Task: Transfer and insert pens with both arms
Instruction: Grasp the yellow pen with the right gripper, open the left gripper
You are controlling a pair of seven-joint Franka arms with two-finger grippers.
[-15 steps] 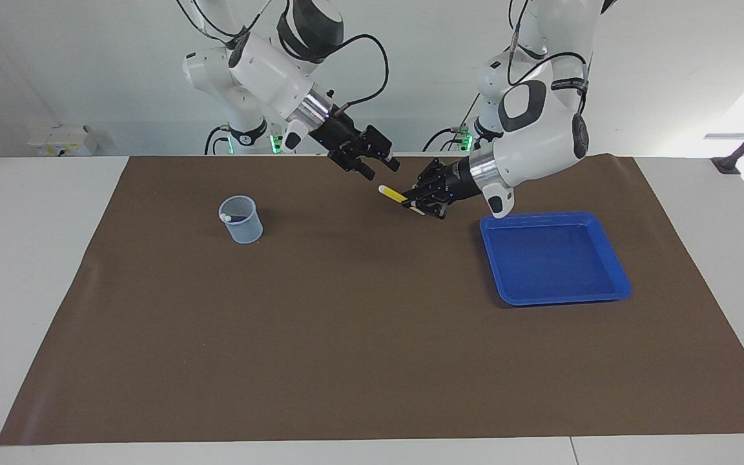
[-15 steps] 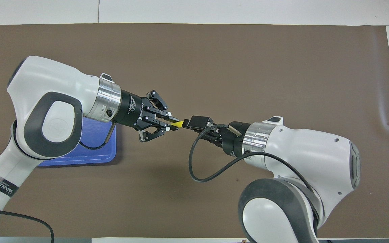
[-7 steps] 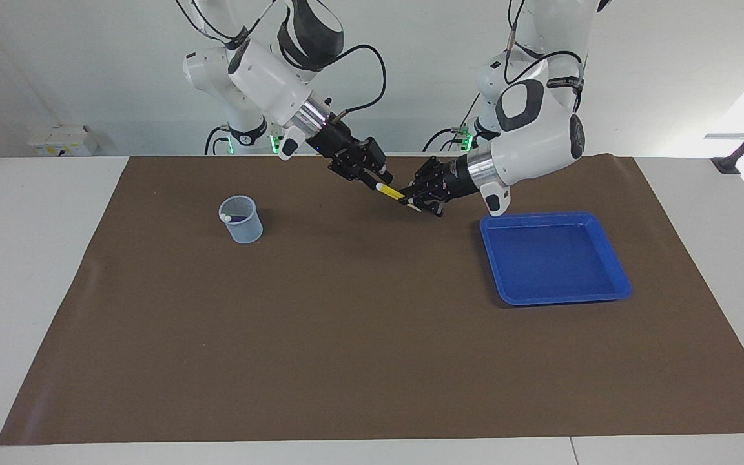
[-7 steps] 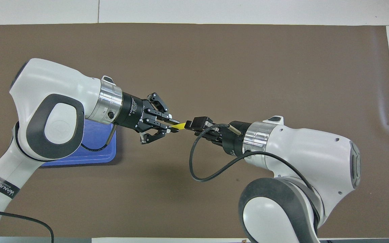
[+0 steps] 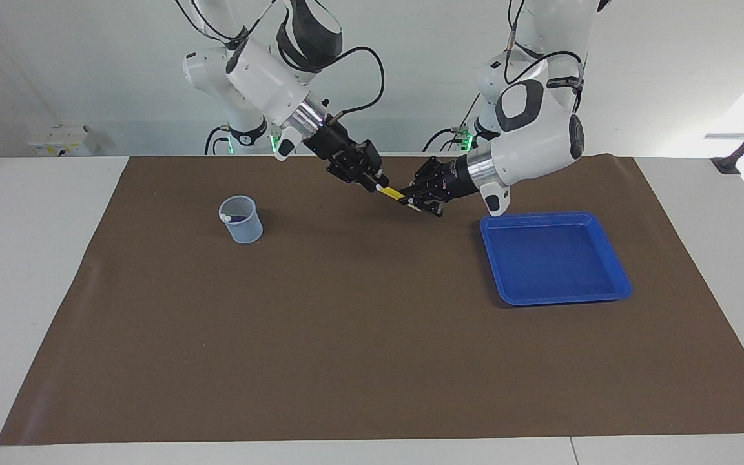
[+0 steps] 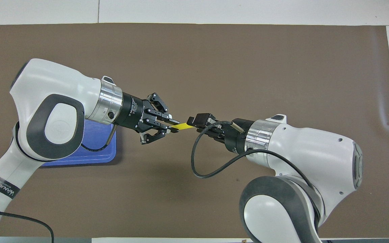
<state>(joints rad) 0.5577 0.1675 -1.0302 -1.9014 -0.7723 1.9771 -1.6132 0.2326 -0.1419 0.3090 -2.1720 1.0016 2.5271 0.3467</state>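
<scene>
Yellow pen: midair over counter, clamped in left pincer, right pincer still open around other end.

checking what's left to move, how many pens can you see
2: the yellow pen held in the air by the left gripper, and one in the cup. More may be hidden in the cup.

A white surface holds a big brown mat. On the mat sit a clear cup, toward the right arm's end, and a blue tray, toward the left arm's end.
</scene>
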